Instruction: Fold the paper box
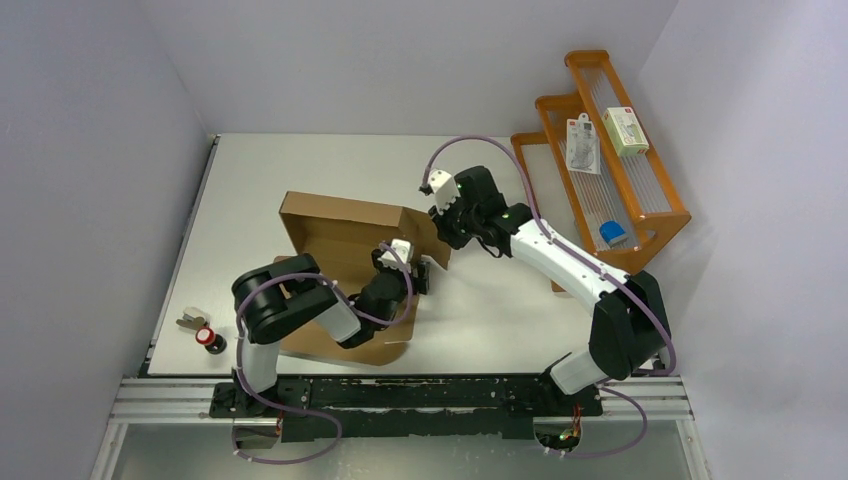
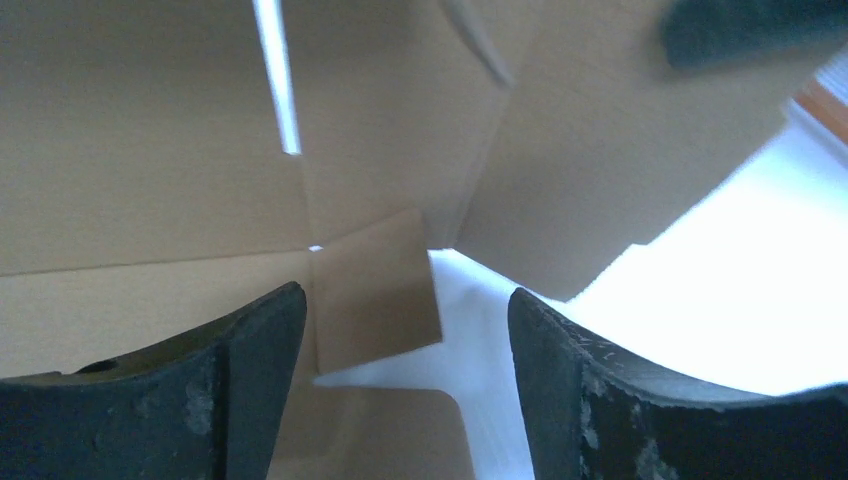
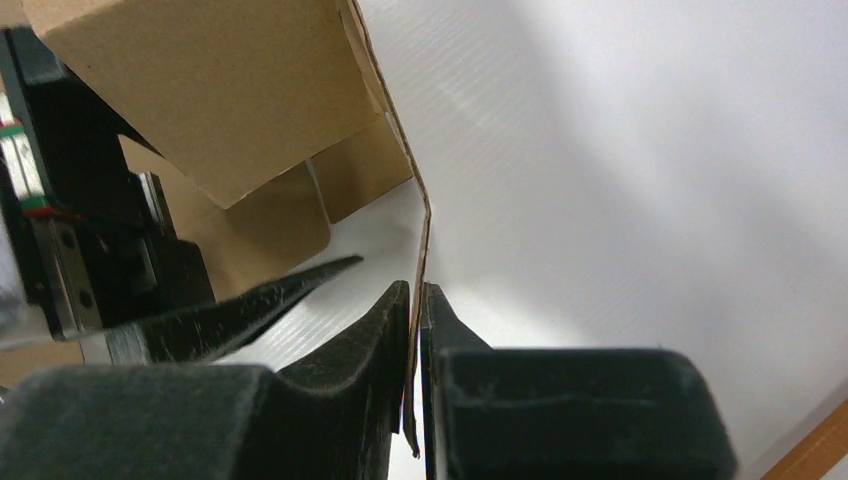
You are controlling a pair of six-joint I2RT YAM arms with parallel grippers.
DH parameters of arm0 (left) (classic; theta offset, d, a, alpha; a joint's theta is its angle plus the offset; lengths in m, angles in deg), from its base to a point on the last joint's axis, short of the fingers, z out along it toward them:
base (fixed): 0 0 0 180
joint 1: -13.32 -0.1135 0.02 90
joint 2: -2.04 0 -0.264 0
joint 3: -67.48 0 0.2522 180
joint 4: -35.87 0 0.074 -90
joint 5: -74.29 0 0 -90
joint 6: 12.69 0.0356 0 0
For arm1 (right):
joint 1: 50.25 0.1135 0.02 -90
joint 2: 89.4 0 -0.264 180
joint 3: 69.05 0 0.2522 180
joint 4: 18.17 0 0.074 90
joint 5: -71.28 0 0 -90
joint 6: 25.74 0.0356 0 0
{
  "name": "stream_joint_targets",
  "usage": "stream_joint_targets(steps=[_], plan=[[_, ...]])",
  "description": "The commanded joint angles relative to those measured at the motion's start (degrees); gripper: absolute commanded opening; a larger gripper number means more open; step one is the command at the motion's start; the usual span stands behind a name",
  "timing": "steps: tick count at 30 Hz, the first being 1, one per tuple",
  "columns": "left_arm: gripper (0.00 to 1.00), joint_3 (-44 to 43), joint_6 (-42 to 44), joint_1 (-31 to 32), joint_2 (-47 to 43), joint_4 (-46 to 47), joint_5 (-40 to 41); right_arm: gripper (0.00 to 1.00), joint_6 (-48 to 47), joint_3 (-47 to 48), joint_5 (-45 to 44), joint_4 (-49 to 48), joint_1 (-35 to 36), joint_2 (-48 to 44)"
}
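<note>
The paper box (image 1: 335,225) lies half-folded in mid. of the table (image 1: 250,170), back wall upright. The right tool (image 3: 418,305) is clenched on the thin edge of its right flap. The left tool (image 2: 405,300) is released, fingers wide apart, inside the box.

**A:** What do the arms look like?

**B:** Both alike: the left arm (image 1: 275,300) and right arm (image 1: 565,262) have chunky black joints and smooth white links.

**A:** Cables?

**B:** Lilac cables (image 1: 480,137) loop from each base along the links to a white wrist housing (image 1: 442,185). A green light (image 1: 507,212) glows on the right one.

**A:** And the fingers (image 2: 240,400)?

**B:** Matt black, curved, scuffed with pale scratches.
</note>
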Motion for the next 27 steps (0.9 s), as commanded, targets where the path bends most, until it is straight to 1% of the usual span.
stream_joint_targets(steps=[1,5,9,11,14,21,23,27], plan=[[0.81,-0.31,5.10,2.52,2.12,4.40,0.73,0.13,0.66,-0.58,0.27,-1.99,0.92,-0.28],[0.86,-2.43,5.80,2.98,3.92,2.06,5.92,0.11,0.68,-0.43,-0.20,-1.78,1.36,0.02],[0.84,-3.62,5.97,2.94,4.55,-0.55,11.32,0.08,0.52,-0.54,-0.66,-1.30,1.54,-0.31],[0.80,-3.63,6.39,2.93,4.51,-0.50,13.47,0.06,0.30,-0.58,-0.91,-0.94,1.55,-0.60],[0.72,-4.09,6.58,2.78,4.29,-1.58,16.45,0.05,0.09,-0.47,-1.34,-0.44,1.55,-0.91],[0.58,-1.50,6.49,2.09,1.88,1.29,19.35,0.04,-0.11,-0.67,-1.58,-0.12,1.51,-1.55],[0.56,-0.51,5.08,1.57,0.36,1.03,18.41,0.04,-0.02,-0.74,-1.61,-0.10,1.48,-1.47],[0.52,0.88,-0.62,-0.93,-2.05,-2.36,13.76,0.04,-0.02,-0.50,-1.66,0.03,1.49,-1.13]])
